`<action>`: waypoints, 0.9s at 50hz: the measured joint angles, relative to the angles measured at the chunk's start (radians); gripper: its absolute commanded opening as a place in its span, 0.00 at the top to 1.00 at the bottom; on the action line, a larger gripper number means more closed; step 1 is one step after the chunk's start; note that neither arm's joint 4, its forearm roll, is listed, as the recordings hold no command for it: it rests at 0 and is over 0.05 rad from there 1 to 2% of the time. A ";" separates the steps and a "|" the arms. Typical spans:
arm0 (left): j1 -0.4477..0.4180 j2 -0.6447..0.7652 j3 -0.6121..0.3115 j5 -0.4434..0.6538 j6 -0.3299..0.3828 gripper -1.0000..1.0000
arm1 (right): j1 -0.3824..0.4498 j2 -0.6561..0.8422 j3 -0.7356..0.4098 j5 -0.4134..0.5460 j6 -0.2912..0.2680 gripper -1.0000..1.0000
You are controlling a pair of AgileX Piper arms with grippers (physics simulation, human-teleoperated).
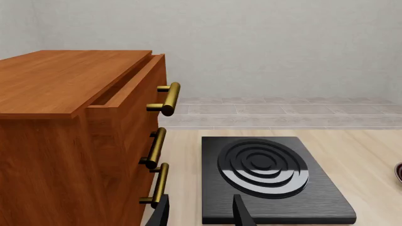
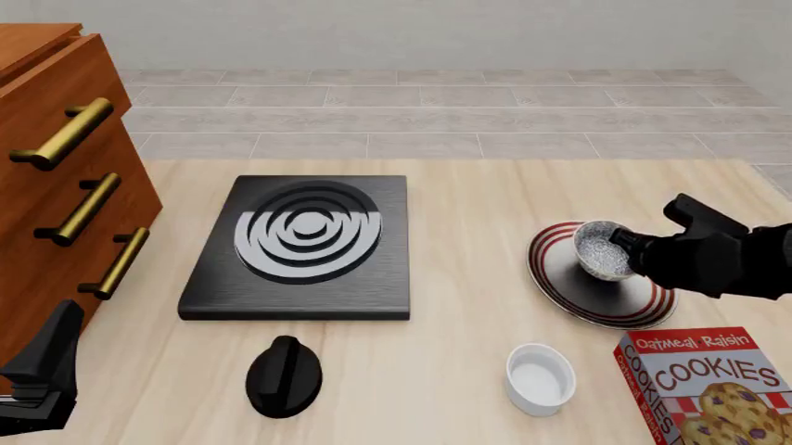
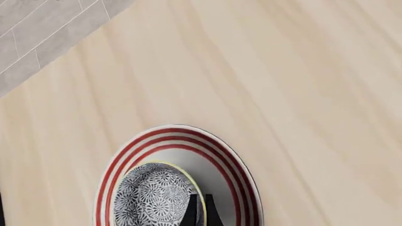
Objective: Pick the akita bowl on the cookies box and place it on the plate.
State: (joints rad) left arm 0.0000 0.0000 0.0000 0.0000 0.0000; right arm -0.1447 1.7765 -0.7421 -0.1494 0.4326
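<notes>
Fingers of the right claw (image 2: 622,246) pinch the rim of the akita bowl (image 2: 602,250), holding it over the plate (image 2: 594,298). Whether the bowl touches the plate is unclear. Nearer than the claw lies the cookies box (image 2: 708,380) on the worktop (image 2: 470,213). The left claw (image 1: 201,214) stands open, well apart.

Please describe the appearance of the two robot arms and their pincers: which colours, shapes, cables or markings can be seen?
Both arms are matte black with blocky, angular housings. The right arm has faceted segments that narrow to the right pincer, whose two thin, flat fingers are dark and blade-like. Of the left arm only an angular black part shows; the left pincer has two slim, tapered black fingers. No cables or markings are visible.
</notes>
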 measured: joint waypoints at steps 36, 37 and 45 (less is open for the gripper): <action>0.000 0.000 0.000 0.000 0.000 0.00 | 0.016 -0.032 0.015 -0.003 0.046 0.00; 0.000 0.000 0.000 0.000 0.000 0.00 | 0.016 -0.038 0.016 -0.001 0.047 0.00; 0.000 0.000 0.000 0.000 0.000 0.00 | 0.005 -0.115 0.028 0.034 0.044 0.00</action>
State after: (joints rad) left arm 0.0000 0.0000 0.0000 0.0000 0.0000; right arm -0.1397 1.6616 -0.7138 -0.1156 0.4766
